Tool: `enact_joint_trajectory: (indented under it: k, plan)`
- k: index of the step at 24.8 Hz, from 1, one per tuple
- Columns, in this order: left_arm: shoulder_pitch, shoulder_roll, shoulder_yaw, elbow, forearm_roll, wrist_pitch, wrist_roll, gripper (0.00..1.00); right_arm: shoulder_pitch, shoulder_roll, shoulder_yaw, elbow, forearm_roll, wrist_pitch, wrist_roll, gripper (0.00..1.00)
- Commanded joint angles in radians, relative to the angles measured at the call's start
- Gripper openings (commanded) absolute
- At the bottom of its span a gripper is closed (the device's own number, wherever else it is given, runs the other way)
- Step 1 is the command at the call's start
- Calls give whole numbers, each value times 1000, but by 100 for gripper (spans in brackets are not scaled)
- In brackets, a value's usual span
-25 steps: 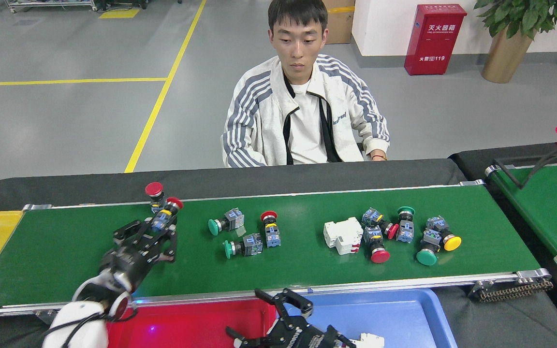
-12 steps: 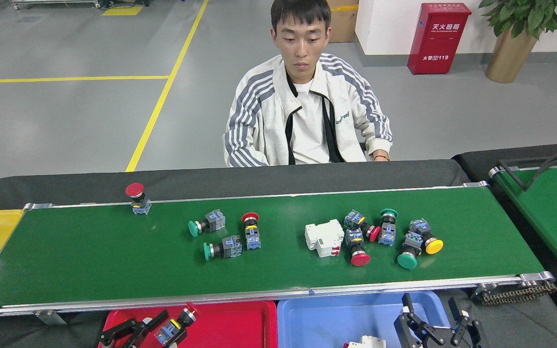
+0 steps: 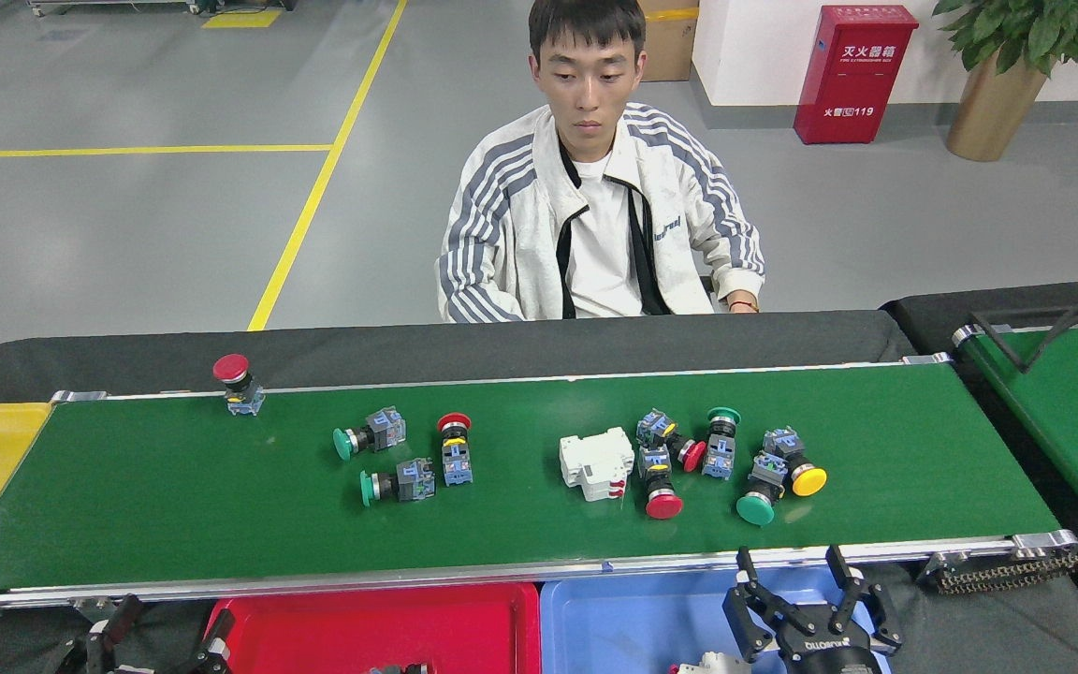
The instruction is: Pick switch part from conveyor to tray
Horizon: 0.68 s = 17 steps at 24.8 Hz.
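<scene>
With my right pincer (image 3: 806,573) spread wide and empty by the conveyor (image 3: 174,505), I judge reaching for the green push button near the right end of the belt comes next.

On the red metal fire-extinguisher box (image 3: 854,73) standing on the floor by the far wall we read white Chinese characters "灭火器箱" near its top and "火警" followed by "119" lower down. We make out small lettering on the seated person's white striped jacket (image 3: 595,220) and on the black right gripper (image 3: 806,599), but the jacket's is not legible.
</scene>
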Motion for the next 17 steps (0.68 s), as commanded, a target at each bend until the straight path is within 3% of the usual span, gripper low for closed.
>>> enact_joint_trajectory:
  k: [1, 4, 8, 12, 15, 17]
  plan:
    - [-12, 16, -2, -5, 0, 5, 9, 100, -39, 2, 27, 10, 2, 43, 25, 99]
    - [-45, 83, -16, 29, 0, -31, 9, 100, -107, -7, 86, 73, 2, 95, 33, 99]
    - [-216, 201, -111, 185, 0, -169, 9, 100, -167, -4, 116, 150, 2, 107, 65, 99]
    - [-351, 259, -192, 339, 3, -197, 9, 100, -209, 3, 126, 205, 1, 109, 67, 99]
    - [-427, 269, -238, 416, 5, -218, 9, 100, -262, 2, 129, 268, -5, 110, 68, 99]
    - [-445, 264, -254, 443, 2, -218, 9, 100, -291, 5, 129, 294, -12, 121, 77, 92]
